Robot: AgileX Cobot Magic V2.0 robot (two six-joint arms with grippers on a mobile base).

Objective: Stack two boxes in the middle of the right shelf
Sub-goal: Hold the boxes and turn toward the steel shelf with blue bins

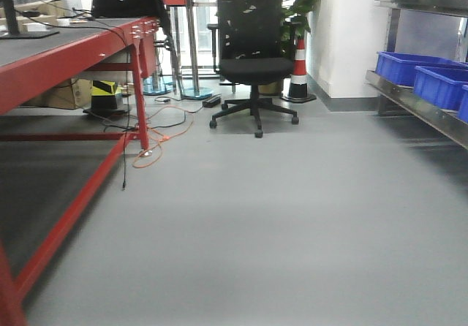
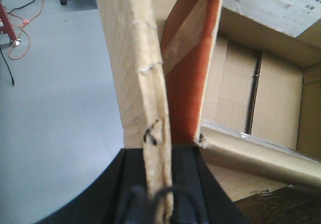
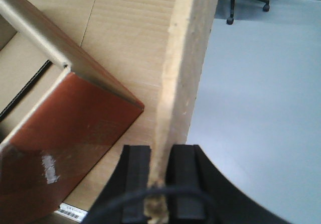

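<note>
An open brown cardboard box fills both wrist views, held above the grey floor. My left gripper (image 2: 159,153) is shut on the box's left wall (image 2: 133,58), whose edge stands between the black fingers. My right gripper (image 3: 160,153) is shut on the opposite wall (image 3: 188,53). Inside, a reddish-brown flap (image 3: 65,128) with a tape scrap leans inward. I cannot tell whether a second box sits under or inside this one. The right shelf (image 1: 409,101), of shiny steel, shows at the right edge of the front view. The box shows as a brown strip along the top edge of the front view; the grippers do not appear there.
Blue plastic bins (image 1: 409,66) stand on the steel shelf. A red-framed table (image 1: 80,48) runs along the left, with orange cables (image 1: 157,147) on the floor beside it. A black office chair (image 1: 254,63) and a traffic cone (image 1: 298,74) stand at the far end.
</note>
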